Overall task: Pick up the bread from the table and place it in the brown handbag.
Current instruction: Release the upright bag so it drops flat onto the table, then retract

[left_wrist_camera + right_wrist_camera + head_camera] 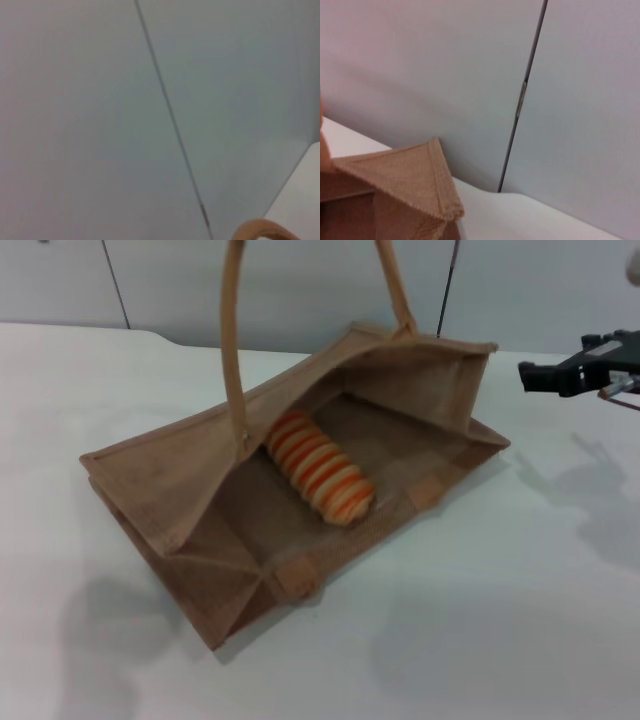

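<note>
The bread [320, 468], an oblong loaf with orange and cream stripes, lies inside the open mouth of the brown handbag [170, 490]. The bag lies on its side on the white table [500, 630]. Its light tan handles [232, 340] rise straight up out of the top of the head view. A curve of a handle [262, 231] shows in the left wrist view. My left gripper is out of view. My right gripper [548, 375] hovers above the table to the right of the bag, apart from it. A corner of the bag [410, 180] shows in the right wrist view.
A grey panelled wall [300, 280] stands behind the table's far edge. Bare tabletop lies to the left, right and front of the bag.
</note>
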